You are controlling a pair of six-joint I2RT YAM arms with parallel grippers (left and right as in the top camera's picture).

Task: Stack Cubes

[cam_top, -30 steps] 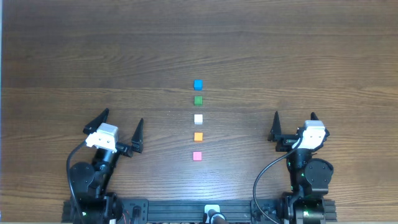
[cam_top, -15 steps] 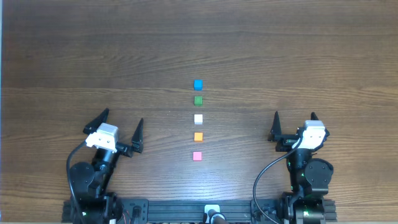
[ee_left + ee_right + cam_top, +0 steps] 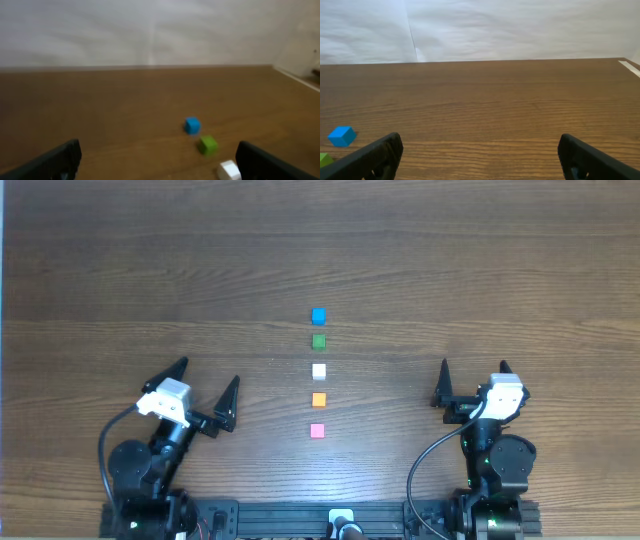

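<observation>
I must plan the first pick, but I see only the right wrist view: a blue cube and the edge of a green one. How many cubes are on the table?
Observer: Five, in one line, far to near: blue cube, green cube, white cube, orange cube, pink cube.
Operator: Is any stacked already?
Observer: No, each lies alone on the table, with gaps between.
Operator: And the other gripper?
Observer: The left gripper is open and empty, left of the line.
</observation>
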